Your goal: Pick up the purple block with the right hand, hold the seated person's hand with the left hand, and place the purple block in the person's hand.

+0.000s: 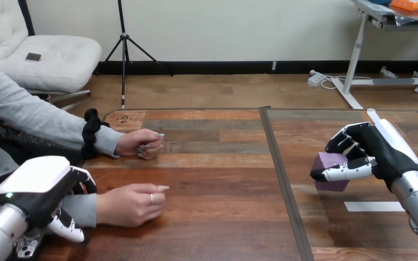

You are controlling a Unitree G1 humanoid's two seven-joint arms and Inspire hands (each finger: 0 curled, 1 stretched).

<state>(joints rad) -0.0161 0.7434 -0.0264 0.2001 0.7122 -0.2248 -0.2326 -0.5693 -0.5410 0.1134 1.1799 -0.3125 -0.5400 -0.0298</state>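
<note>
1. Resting the person's lower hand [130, 204] palm down on the table [223, 179], left half, not yet opened for the handover.
2. Covering that hand's sleeve [81, 209] with the left hand [38, 190], lower left, probably steadying it; grip impossible to tell.
3. Pinching the block [329, 162] in the right hand [378, 152], mid right, ready for carrying leftward.

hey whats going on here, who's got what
The robot's right hand has its fingers curled round the purple block at the right part of the table. Its left hand is at the sleeve of the person's nearer hand, which rests loosely closed on the wood; whether it grips that arm is unclear. The person's farther hand rests there too. The block has not yet been handed over.
</note>
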